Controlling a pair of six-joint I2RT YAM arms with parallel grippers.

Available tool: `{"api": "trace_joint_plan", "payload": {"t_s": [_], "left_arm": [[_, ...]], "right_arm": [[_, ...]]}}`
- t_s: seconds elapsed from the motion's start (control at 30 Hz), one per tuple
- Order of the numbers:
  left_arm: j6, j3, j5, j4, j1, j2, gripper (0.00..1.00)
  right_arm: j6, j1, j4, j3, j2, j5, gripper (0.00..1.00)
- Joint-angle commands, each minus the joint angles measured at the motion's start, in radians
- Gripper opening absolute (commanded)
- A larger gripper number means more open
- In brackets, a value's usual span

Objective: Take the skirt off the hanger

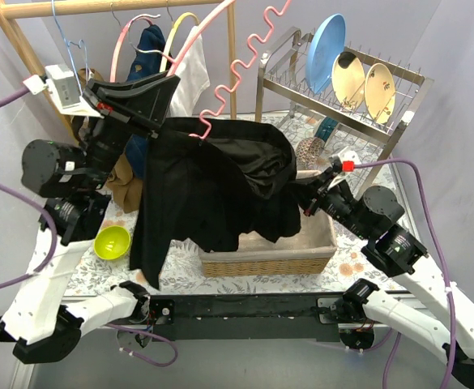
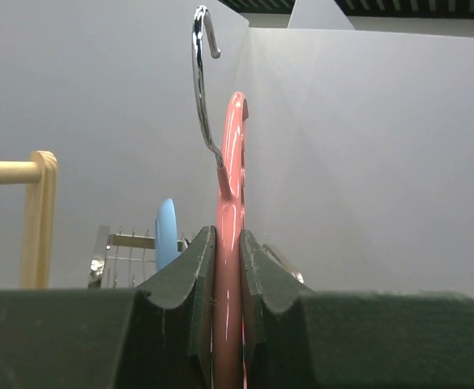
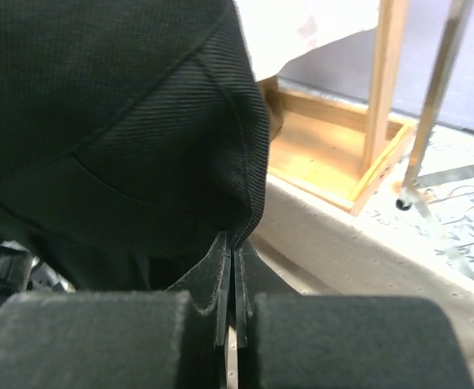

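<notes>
At the far left, a green bowl [image 1: 113, 241] sits on the bench [image 1: 352, 264], just beside the lowest corner of the black skirt [image 1: 212, 182]. Above it, the left gripper [image 1: 174, 79] is raised near the wooden rail [image 1: 99, 7]. In the left wrist view its fingers [image 2: 190, 271] are clamped flat on the pink hanger [image 2: 229, 243], with no gap on either side. The hanger's metal hook [image 2: 200, 89] stands free above them against the bare wall. Seen from overhead, the hanger's wavy arm [image 1: 238, 69] runs up and to the right, and its lower end meets the skirt's top edge just right of the left fingers. A navy garment [image 1: 149, 42] and a white garment [image 1: 193, 81] hang close behind that grip.

The skirt spreads down and to the right from there. One long panel drops over the front left corner of the wicker basket [image 1: 269, 261] towards the bench, and the rest is draped across the basket's open top.

At the skirt's right edge, over the basket, the right gripper [image 1: 311, 201] holds the cloth. In the right wrist view its fingers [image 3: 208, 279] are closed tight on a fold of the black fabric [image 3: 123, 121], which bunches above them.

Behind and to the right stands the dish rack [image 1: 382, 121], holding a blue plate [image 1: 326, 42]. It is near the right arm, with open floral bench between them.
</notes>
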Motion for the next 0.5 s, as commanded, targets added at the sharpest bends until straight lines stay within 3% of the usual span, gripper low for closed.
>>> {"api": "trace_joint_plan", "payload": {"t_s": [0.0,0.1,0.17,0.27,0.47], "left_arm": [[-0.096,0.105,-0.013,0.2,0.004,0.058,0.0],[-0.109,0.147,-0.001,0.199,0.004,0.107,0.0],[-0.119,0.145,-0.011,0.228,0.004,0.115,0.0],[-0.095,0.161,-0.05,0.209,0.004,0.12,0.0],[0.014,0.138,-0.14,0.113,0.004,0.083,0.0]], "right_arm": [[0.019,-0.003,0.017,-0.039,0.013,-0.068,0.01],[-0.016,-0.003,-0.032,-0.059,0.033,-0.066,0.01],[-0.016,-0.003,-0.081,-0.072,0.038,0.058,0.01],[0.016,-0.003,-0.104,-0.076,0.006,0.122,0.01],[0.024,-0.003,-0.132,0.054,-0.031,0.223,0.01]]}}
